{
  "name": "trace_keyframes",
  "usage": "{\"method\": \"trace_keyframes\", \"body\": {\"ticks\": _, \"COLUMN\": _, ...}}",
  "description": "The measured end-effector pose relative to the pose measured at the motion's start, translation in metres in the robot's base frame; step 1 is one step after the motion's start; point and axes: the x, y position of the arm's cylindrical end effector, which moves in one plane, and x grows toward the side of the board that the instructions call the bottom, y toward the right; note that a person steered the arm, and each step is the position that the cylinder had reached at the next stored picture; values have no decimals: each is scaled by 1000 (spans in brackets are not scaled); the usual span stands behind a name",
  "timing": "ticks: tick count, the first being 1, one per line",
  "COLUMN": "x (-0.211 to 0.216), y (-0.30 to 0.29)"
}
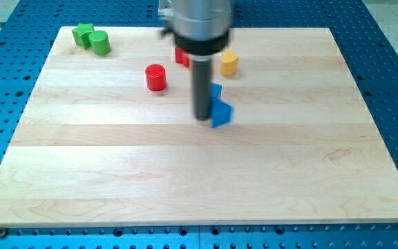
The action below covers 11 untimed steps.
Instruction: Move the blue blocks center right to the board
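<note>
— What sits at the worktop's (pixel 116 173) top-left corner?
— A green star block (pixel 82 33), touching a green cylinder (pixel 100 43) on its right.
— And nearer the middle?
— A red cylinder (pixel 156 77); a partly hidden red block (pixel 182 57) up to its right; a yellow block (pixel 229 63) farther right.

On the bench (pixel 116 173), the tip (pixel 204 119) touches the left of two adjoining blue blocks (pixel 220 114). Above them are the yellow block (pixel 229 63), red block (pixel 182 57) and red cylinder (pixel 156 77). The green star (pixel 83 33) and green cylinder (pixel 100 42) are at the top left.
</note>
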Motion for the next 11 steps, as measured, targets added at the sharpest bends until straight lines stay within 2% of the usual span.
{"method": "trace_keyframes", "body": {"ticks": 2, "x": -54, "y": -57}}
{"method": "trace_keyframes", "body": {"ticks": 3, "x": -50, "y": 32}}
{"method": "trace_keyframes", "body": {"ticks": 4, "x": -21, "y": 145}}
{"method": "trace_keyframes", "body": {"ticks": 5, "x": -90, "y": 105}}
{"method": "trace_keyframes", "body": {"ticks": 7, "x": -175, "y": 100}}
{"method": "trace_keyframes", "body": {"ticks": 8, "x": -175, "y": 136}}
{"method": "trace_keyframes", "body": {"ticks": 9, "x": -105, "y": 100}}
{"method": "trace_keyframes", "body": {"ticks": 10, "x": -122, "y": 91}}
{"method": "trace_keyframes", "body": {"ticks": 11, "x": -68, "y": 106}}
